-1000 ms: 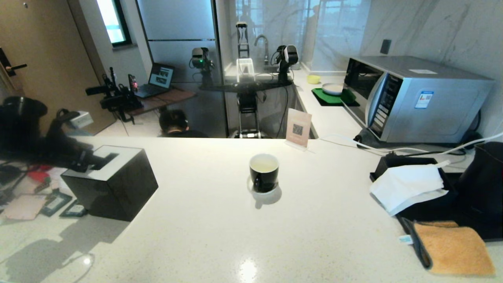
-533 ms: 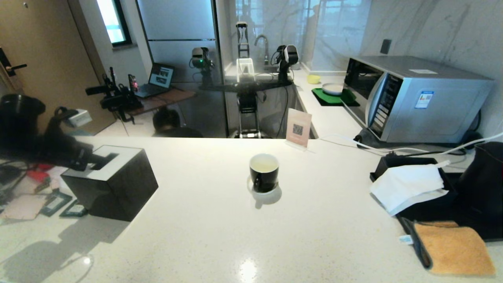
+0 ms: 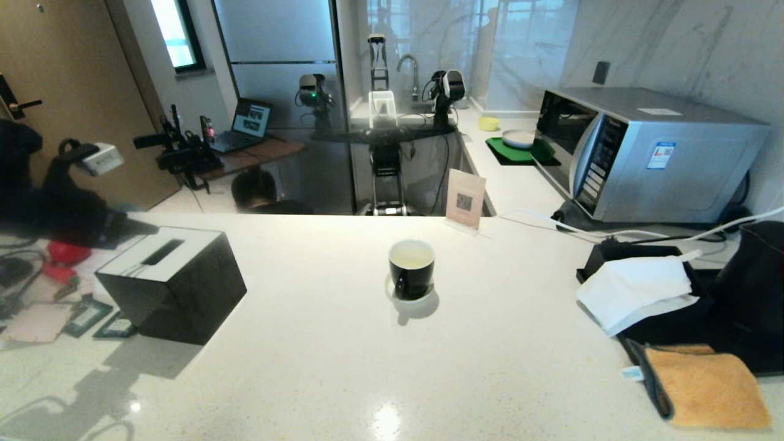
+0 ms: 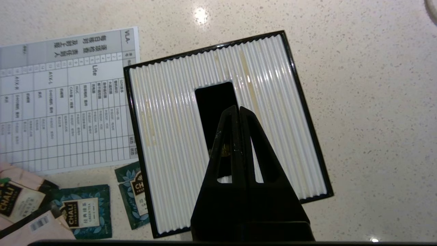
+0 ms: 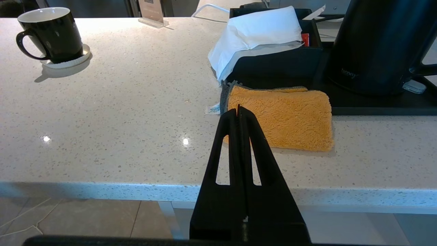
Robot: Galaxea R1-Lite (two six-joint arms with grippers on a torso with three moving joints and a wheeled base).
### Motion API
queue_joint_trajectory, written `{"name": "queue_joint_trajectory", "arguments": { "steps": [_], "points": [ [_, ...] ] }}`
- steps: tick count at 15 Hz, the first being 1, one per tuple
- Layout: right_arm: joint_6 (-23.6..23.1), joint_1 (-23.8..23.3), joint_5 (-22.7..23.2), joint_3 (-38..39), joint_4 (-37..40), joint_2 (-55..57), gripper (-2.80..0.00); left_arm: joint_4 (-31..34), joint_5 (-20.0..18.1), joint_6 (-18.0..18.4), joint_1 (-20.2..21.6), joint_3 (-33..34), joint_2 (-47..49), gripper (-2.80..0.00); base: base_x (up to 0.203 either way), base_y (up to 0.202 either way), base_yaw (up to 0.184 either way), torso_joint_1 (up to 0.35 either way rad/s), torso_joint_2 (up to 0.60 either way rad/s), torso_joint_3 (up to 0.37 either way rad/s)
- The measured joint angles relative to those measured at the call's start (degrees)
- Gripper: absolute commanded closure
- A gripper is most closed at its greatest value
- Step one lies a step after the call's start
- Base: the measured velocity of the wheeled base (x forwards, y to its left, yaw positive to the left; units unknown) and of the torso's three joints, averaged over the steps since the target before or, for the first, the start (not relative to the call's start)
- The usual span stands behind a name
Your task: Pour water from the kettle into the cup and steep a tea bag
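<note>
Black cup (image 3: 411, 268) stands on its small white saucer (image 3: 420, 301) near the middle of the pale speckled counter (image 3: 343, 361), handle toward the robot; pale yellowish water (image 3: 411, 256) shows inside against the white lining. No tea bag visible in the cup or in either gripper. Left gripper (image 4: 238, 110) hangs above the black cube tissue box (image 3: 173, 283) at the counter's left end, fingers pressed together with nothing between them; from its wrist view the tips sit over the dark slot in the box's ribbed white top (image 4: 273, 112). In the head view the left arm (image 3: 67, 202) shows as a dark mass at the far left, behind the box. Beside the box, away from the cup, lie a printed sheet with a table (image 4: 65, 99) and several flat sachets, dark green (image 4: 85, 210) and pinkish (image 4: 20, 198), on the counter. Right gripper (image 5: 238, 111) is out in front of the counter's near edge, fingers also closed and empty, pointing toward an orange cloth (image 5: 283, 116). Behind the cloth, the matte black kettle (image 5: 382, 44) stands upright on a black tray (image 5: 375, 109) at the right end, well apart from the cup; just beside it a black holder with white tissue (image 5: 259, 30) spilling over its rim. A silver microwave (image 3: 649, 153) sits further back on the right, and a small card stand (image 3: 465, 201) is behind the cup.
</note>
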Motion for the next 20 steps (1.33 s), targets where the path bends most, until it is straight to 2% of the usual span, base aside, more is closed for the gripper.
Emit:
{"name": "queue_joint_trajectory", "arguments": {
  "steps": [5,8,11,16,18,20],
  "points": [
    [-0.02,0.00,0.01,0.00,-0.02,0.00,0.00,-0.77,-0.09,-2.58,0.04,2.07,-5.33,0.00,0.000,0.000,0.000,0.000,0.00,0.000],
    [-0.01,0.00,0.01,0.00,-0.02,0.00,0.00,-4.46,-0.11,-5.77,0.04,5.40,-10.10,0.00,0.000,0.000,0.000,0.000,0.00,0.000],
    [0.00,0.00,0.02,0.00,-0.02,0.00,0.00,-9.70,-0.05,-10.00,-0.36,11.65,-16.19,0.00,0.000,0.000,0.000,0.000,0.00,0.000],
    [-0.02,0.00,0.00,0.00,0.00,0.00,0.00,-19.02,1.00,-19.57,-4.06,28.45,-29.86,0.00,0.000,0.000,0.000,0.000,0.00,0.000],
    [0.00,0.00,0.00,0.00,0.00,0.00,0.00,-21.70,4.56,-25.78,-8.61,35.26,-36.92,0.00,0.000,0.000,0.000,0.000,0.00,0.000],
    [-0.02,0.00,0.00,0.00,0.00,0.00,0.00,-23.36,10.96,-32.59,-14.76,42.20,-44.39,0.00,0.000,0.000,0.000,0.000,0.00,0.000]
  ]
}}
